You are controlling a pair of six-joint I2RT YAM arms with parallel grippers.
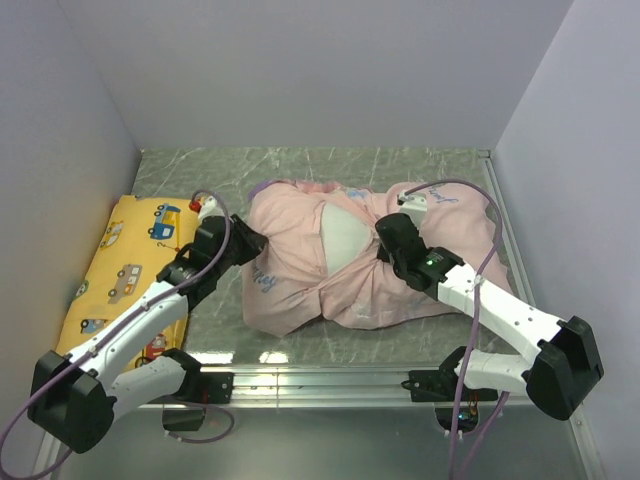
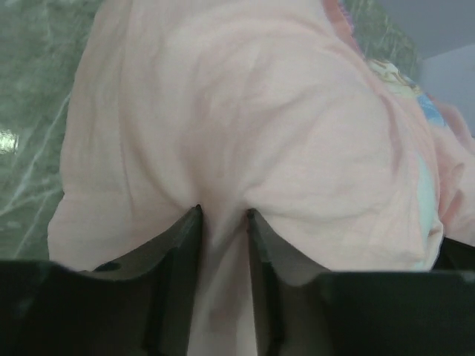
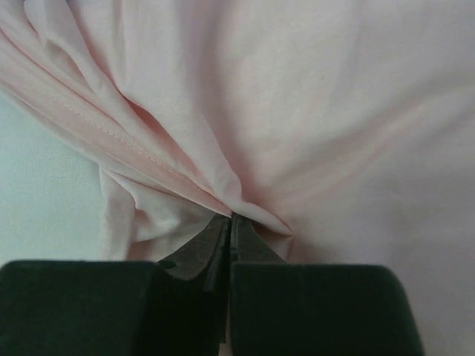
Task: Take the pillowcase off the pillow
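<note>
Where the marbled table (image 1: pixel 330 165) is covered, one pillowcase (image 1: pixel 300 280) is bunched around one white pillow (image 1: pixel 345 240), blue-lettered side outward, long axis laid left to right. A patch of the pillow is bared through an upward-facing gap. One yellow cushion (image 1: pixel 130 250) is seen left of the pillow. Of two grippers, the left gripper (image 2: pixel 223 215) is opening at a pillowcase fold left of the pillow's bare patch, and the right gripper (image 3: pixel 230 219) is pinched on a fold just right of it.
</note>
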